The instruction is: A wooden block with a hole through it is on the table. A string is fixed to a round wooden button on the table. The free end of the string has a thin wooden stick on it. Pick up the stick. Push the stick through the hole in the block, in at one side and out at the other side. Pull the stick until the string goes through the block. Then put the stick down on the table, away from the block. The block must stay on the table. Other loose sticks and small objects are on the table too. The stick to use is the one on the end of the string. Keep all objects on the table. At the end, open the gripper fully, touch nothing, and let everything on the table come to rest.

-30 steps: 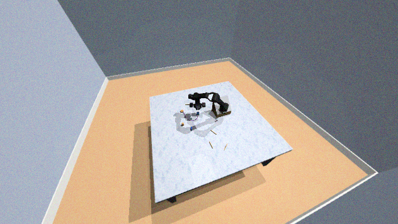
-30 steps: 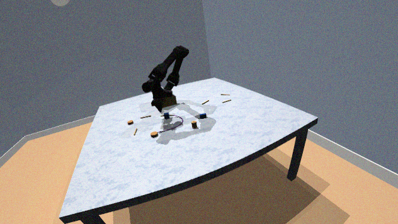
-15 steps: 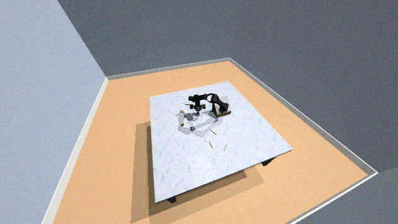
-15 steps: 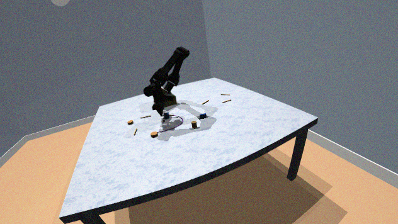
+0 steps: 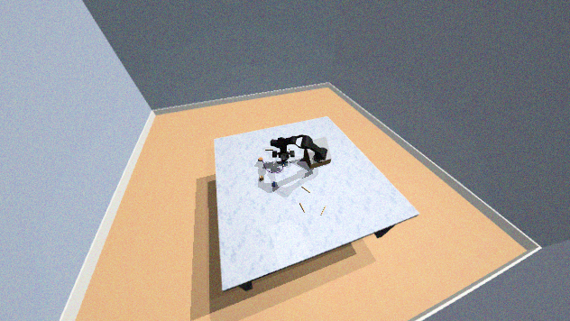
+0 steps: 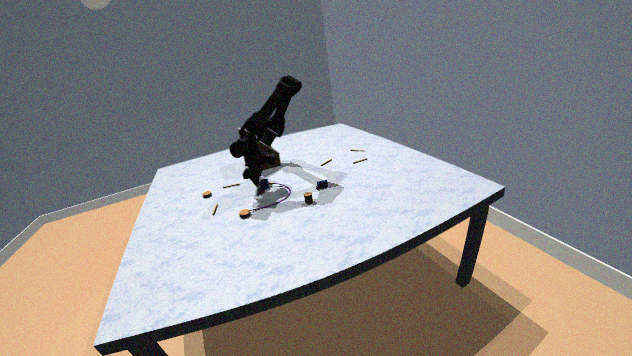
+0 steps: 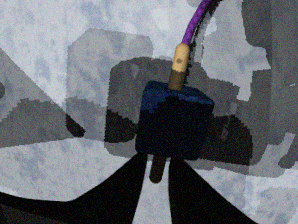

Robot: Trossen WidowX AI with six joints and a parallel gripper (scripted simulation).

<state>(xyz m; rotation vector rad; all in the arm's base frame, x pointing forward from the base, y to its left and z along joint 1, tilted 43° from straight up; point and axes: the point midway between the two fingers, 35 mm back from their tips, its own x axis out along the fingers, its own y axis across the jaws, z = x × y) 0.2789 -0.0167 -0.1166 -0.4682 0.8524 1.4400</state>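
Observation:
The dark blue block (image 7: 175,125) (image 6: 264,184) stands on the table. The tan stick (image 7: 180,57) passes through its hole: one end with the purple string (image 7: 196,22) (image 6: 289,191) sticks out on the far side, the bare tip (image 7: 156,172) on the near side. The string curves to the round wooden button (image 6: 244,213) (image 5: 260,159). My gripper (image 7: 158,159) (image 6: 259,192) is low at the block's near side. Its fingers are narrowly open around the bare tip, with a thin gap on each side. The block and stick are hard to see in the top view.
A second blue block (image 6: 322,184) (image 5: 274,184) and a short wooden cylinder (image 6: 308,197) (image 5: 261,178) stand nearby. A wooden disc (image 6: 207,194) and loose sticks (image 6: 231,185) (image 6: 215,209) lie on the button's side. Several more sticks (image 6: 326,162) (image 5: 301,207) lie farther off.

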